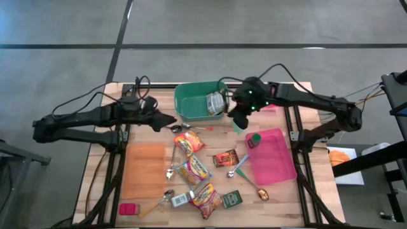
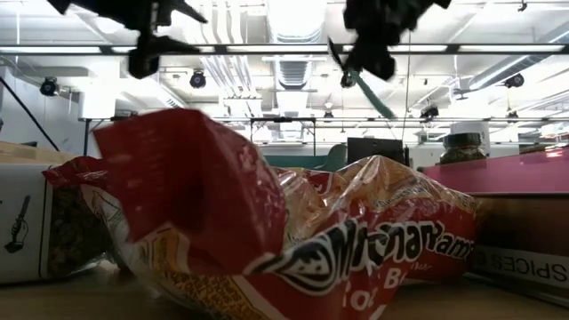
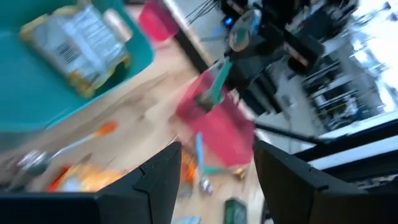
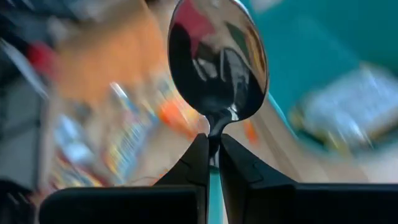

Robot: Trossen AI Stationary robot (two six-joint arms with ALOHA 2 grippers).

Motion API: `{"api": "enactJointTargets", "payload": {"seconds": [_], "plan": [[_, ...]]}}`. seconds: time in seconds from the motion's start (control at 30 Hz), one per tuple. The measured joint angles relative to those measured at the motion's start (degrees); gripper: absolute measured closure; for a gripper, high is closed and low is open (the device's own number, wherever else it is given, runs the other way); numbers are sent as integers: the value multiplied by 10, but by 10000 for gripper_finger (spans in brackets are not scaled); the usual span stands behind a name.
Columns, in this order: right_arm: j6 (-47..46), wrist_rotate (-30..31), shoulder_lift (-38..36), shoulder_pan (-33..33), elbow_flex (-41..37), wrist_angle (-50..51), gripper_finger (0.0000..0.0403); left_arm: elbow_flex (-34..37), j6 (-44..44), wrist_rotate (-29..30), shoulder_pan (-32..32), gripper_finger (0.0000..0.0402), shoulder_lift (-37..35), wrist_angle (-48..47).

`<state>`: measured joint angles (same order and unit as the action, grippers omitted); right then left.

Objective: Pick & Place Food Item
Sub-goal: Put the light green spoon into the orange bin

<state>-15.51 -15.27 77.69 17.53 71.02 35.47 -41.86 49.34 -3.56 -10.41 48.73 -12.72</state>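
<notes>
My right gripper [image 1: 236, 118] hangs above the table beside the green bin's [image 1: 188, 97] right side, shut on a metal spoon [image 4: 217, 56] with a teal handle. My left gripper [image 1: 170, 119] stands open and empty left of the bin, its fingers [image 3: 155, 180] apart in the left wrist view. One food packet [image 1: 216, 102] lies inside the bin. Two red-and-yellow noodle packets [image 1: 189, 142] [image 1: 194, 170] [image 1: 207, 199] and a blue-and-yellow packet lie flat on the table in the middle. My right gripper pinches the spoon's neck [image 4: 214, 132], just below the bowl, between its two fingers. The bowl sticks out past the fingertips, and the teal handle [image 4: 214, 186] runs back between the fingers. The spoon is lifted clear of the table; its handle [image 2: 369, 89] slants downward.
A pink tray [image 1: 280, 166] with a green-lidded jar [image 1: 254, 140] lies at the right, an orange board [image 1: 143, 170] at the left. More spoons [image 1: 170, 166], small packets [image 1: 226, 158] and boxes [image 1: 232, 199] are scattered between them. Cables run along the table's far edge.
</notes>
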Motion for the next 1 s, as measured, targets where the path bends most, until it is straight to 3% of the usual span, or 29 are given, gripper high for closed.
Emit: {"api": "enactJointTargets", "payload": {"seconds": [0.27,0.4,0.73,1.0], "plan": [[-84,6,-1,-54,0,-251,394,1,-8,4,4,197,71,136],[-109,18,11,-69,0,-322,394,-11,-47,4,17,197,102,189],[-111,43,75,-90,55,-339,394,-88,-207,3,65,197,170,207],[-106,17,109,-104,100,-341,394,-110,-200,4,69,197,206,195]]}}
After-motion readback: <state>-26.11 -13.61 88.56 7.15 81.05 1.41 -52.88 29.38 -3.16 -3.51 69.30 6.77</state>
